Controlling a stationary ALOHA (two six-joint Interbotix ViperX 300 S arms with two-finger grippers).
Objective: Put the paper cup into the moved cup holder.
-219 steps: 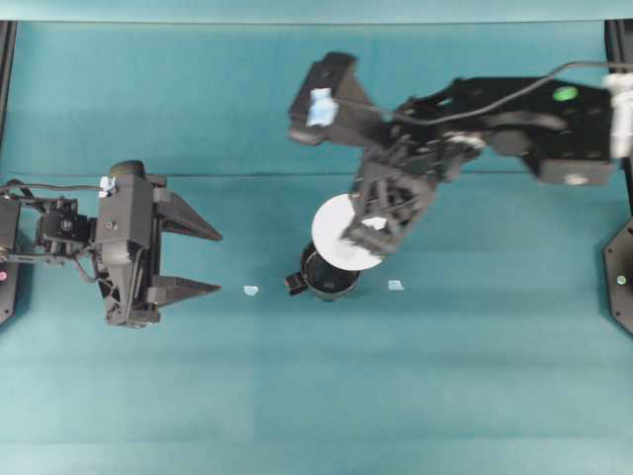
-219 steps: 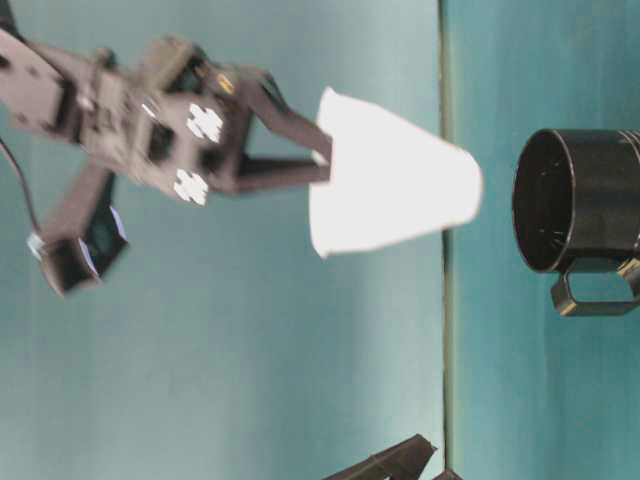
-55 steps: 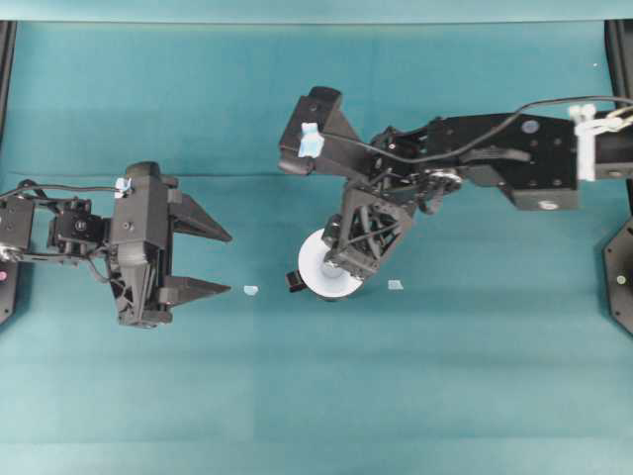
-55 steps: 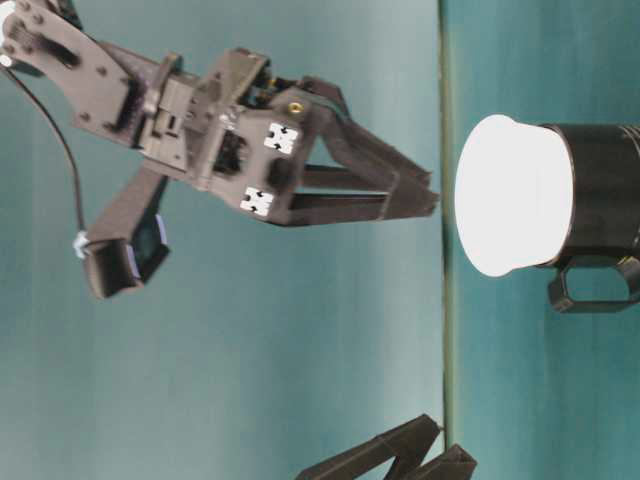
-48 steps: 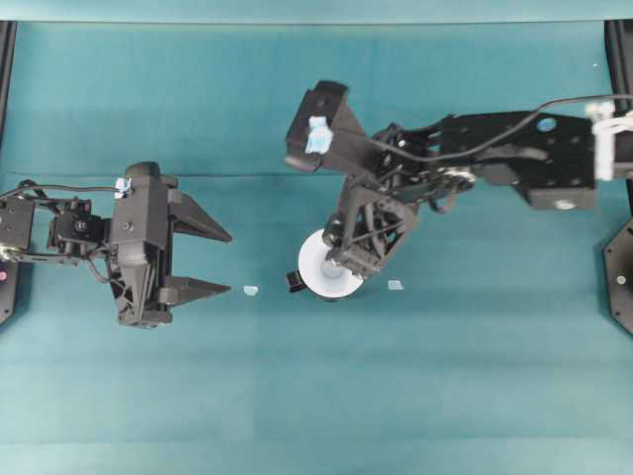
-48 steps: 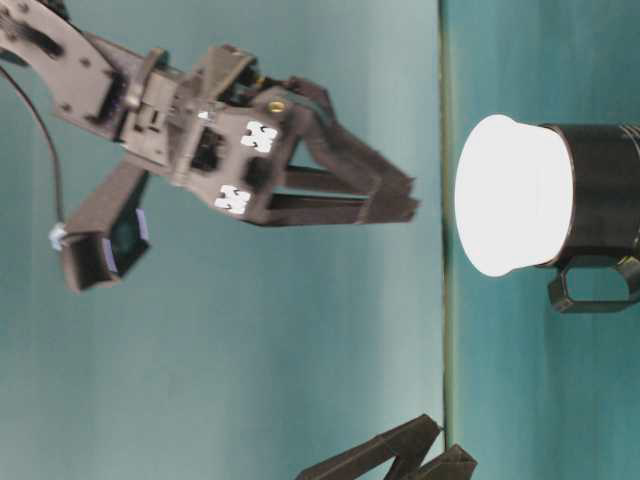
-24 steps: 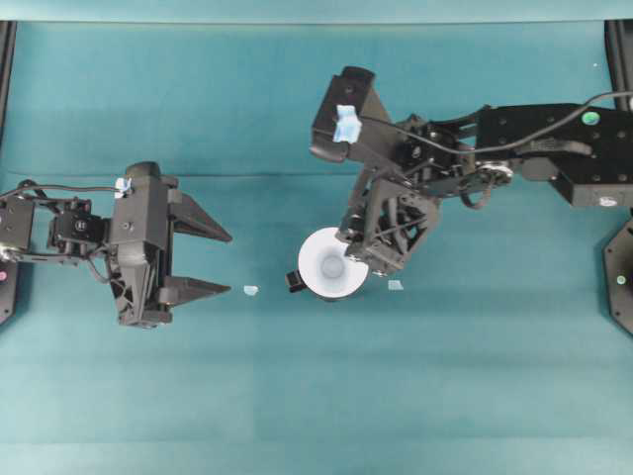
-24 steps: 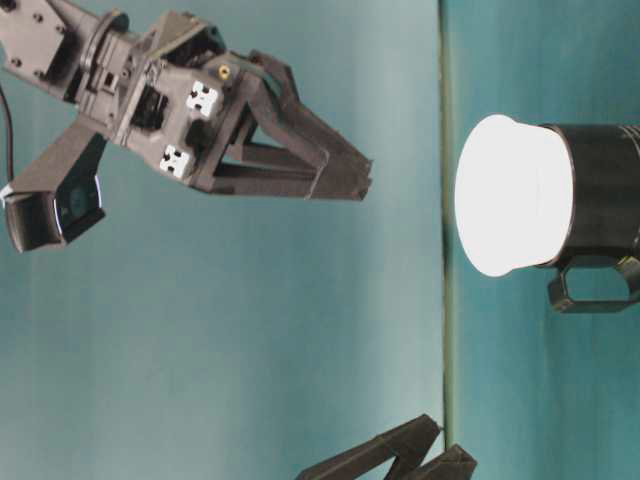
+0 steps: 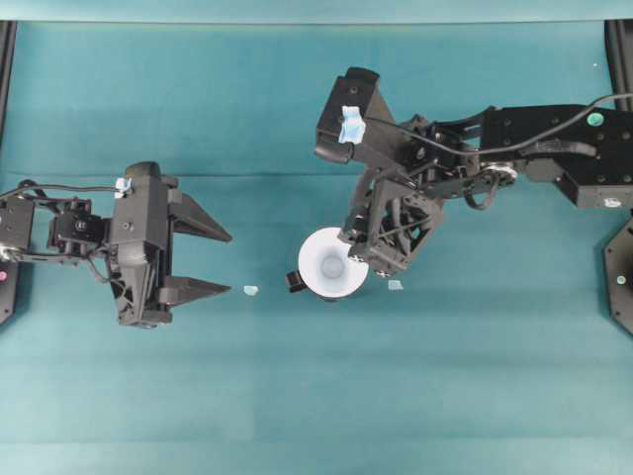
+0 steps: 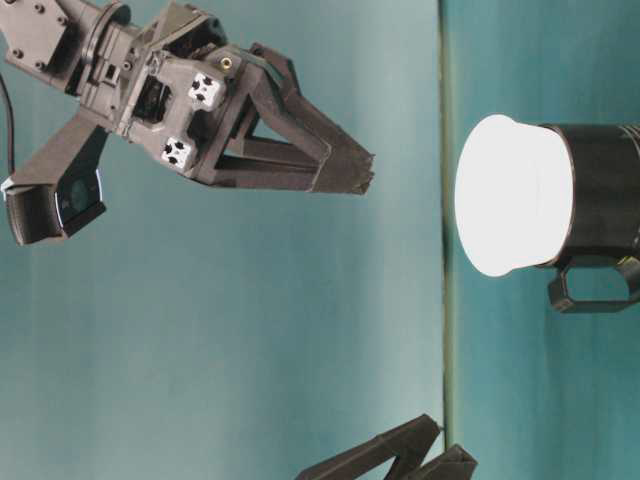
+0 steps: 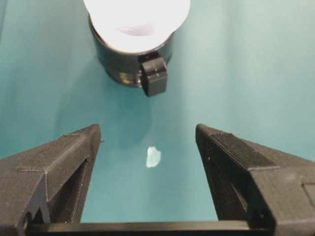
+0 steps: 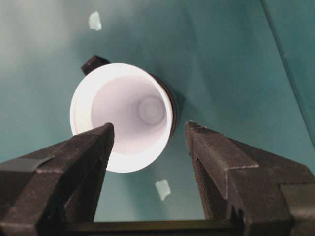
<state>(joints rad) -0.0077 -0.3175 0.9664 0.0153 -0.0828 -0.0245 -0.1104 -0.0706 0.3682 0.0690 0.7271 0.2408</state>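
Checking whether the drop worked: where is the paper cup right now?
In the overhead view the paper cup sits upright in the black cup holder near the table's middle, its wide rim sticking out above, just left of the open right claw, which isn't touching it.

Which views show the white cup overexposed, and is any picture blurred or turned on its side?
Table-level view: turned on its side, and the paper cup glares to flat white above the cup holder. Left wrist view: the cup's rim is overexposed and soft, the near fingers sharper. Right wrist view: the cup's inside is evenly lit, its base visible. Overhead view: sharp, with soft shadows.
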